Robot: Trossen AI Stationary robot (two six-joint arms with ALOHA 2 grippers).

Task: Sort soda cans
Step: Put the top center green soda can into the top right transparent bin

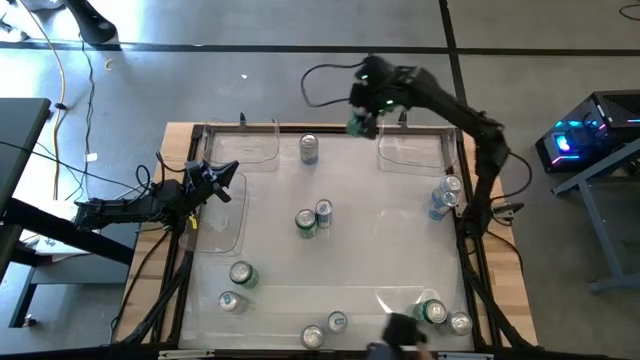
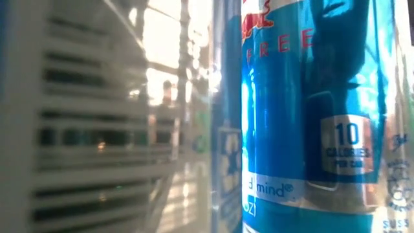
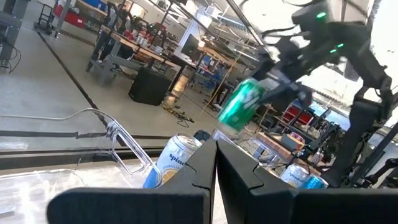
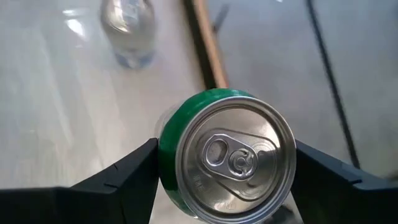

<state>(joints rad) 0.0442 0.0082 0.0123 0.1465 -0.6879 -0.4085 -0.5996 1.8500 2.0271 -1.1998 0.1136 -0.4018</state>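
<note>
My right gripper (image 1: 362, 118) is raised over the table's far edge, next to the far-right clear tray (image 1: 412, 150), and is shut on a green soda can (image 4: 227, 155). The left wrist view shows that can (image 3: 242, 104) tilted in the air. My left gripper (image 3: 216, 171) is shut and holds nothing; it hovers at the left side (image 1: 215, 180) over the left tray. A silver-blue can (image 1: 309, 148) stands near the far edge, and a green (image 1: 306, 222) and a blue can (image 1: 323, 212) stand mid-table. Several more stand along the near edge. My right gripper pinches the green can between its two fingers (image 4: 127, 171), one on each side of the wall just below the silver top (image 4: 233, 155). The can is lifted clear of the table and hangs tilted below the fingers (image 3: 280, 81).
Two blue cans (image 1: 445, 195) stand by the right edge next to the right arm. One blue can (image 2: 310, 116) stands right before the low camera and blocks most of its view. Clear trays lie at far left (image 1: 240, 148) and at left (image 1: 215, 220).
</note>
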